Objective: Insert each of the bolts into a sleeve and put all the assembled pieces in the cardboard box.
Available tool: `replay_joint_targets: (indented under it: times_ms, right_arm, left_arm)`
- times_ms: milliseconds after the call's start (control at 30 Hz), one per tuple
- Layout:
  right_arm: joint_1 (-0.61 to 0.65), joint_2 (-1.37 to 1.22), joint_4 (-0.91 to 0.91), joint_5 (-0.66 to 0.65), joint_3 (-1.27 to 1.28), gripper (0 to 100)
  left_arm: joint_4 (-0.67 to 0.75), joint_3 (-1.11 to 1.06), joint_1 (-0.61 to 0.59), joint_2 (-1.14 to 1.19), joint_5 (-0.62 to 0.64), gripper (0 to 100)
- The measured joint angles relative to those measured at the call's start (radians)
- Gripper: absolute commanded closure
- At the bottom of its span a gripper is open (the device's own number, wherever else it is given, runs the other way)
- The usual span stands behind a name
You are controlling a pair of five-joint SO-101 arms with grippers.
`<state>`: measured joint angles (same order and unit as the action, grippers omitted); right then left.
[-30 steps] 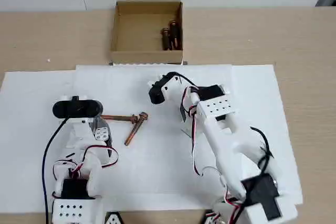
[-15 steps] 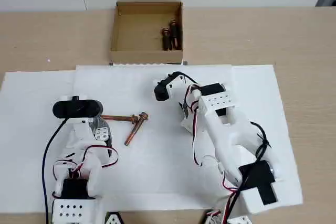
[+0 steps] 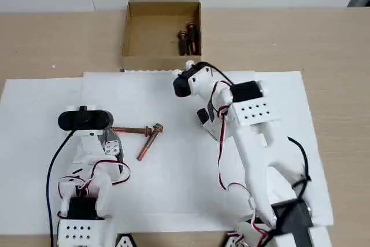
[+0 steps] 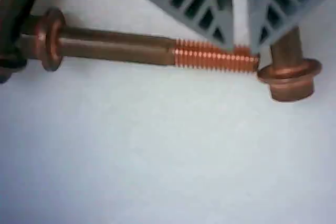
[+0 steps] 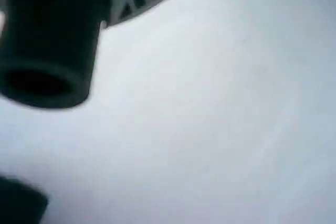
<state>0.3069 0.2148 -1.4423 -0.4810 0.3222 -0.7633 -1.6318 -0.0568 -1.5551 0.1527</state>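
Note:
Two copper bolts lie on the white paper: one lengthwise (image 3: 134,131), one slanted (image 3: 148,143). My left gripper (image 4: 240,50) hovers right above the threaded end of the lengthwise bolt (image 4: 157,51), its grey fingers nearly together with only a thin slit and nothing between them. Another bolt's head (image 4: 289,77) pokes out beside one finger. My right gripper (image 3: 203,117) is in mid-paper below the cardboard box (image 3: 132,33), shut on a black sleeve (image 5: 47,40). Assembled pieces (image 3: 188,39) lie in the box's right side.
The white paper (image 3: 46,102) covers most of the wooden table (image 3: 324,39). The box stands just beyond the paper's far edge. A dark shape (image 5: 18,203) sits at the edge of the right wrist view.
My right arm has stretched toward the box, carrying the black sleeve farther from the table's front. The left arm and the bolts have not moved.

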Motion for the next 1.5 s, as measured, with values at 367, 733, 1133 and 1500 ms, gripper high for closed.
replay_joint_targets:
  times_ms: [367, 733, 1133, 1500]
  right_arm:
    - [-0.031, 0.210, -0.209, 0.295, 0.000, 99.5]
    - [-0.299, 0.454, -0.219, 0.381, 0.012, 99.5]
    - [-0.397, 0.637, -0.203, 0.381, 0.255, 99.5]
    - [-0.417, 0.752, -0.063, 0.387, 0.456, 99.5]
  left_arm:
    - [0.000, 0.000, 0.000, 0.000, 0.000, 99]
    - [-0.253, 0.350, 0.000, 0.015, 0.000, 99]
    - [-0.489, 0.792, 0.091, 0.508, -0.066, 99]
    - [-0.667, 0.977, 0.345, 0.928, -0.106, 99]
